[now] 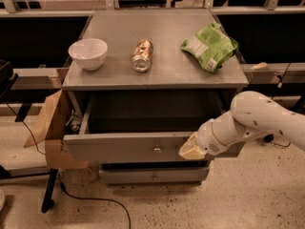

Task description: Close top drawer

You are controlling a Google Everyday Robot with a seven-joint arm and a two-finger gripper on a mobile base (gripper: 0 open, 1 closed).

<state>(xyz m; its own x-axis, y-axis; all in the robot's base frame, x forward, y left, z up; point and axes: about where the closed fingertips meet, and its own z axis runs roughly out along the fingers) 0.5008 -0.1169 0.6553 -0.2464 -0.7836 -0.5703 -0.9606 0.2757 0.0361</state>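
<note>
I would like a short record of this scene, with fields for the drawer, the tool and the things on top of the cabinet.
top drawer: pulled out, not yet closed; inside is dark
knob: centre of the drawer's front panel
tool: at the front panel, just right of the knob in the picture
cabinet top: white bowl at picture left, can lying on its side in the middle, green bag at picture right
lower drawer: pushed in
cardboard box: beside the cabinet, picture left
</note>
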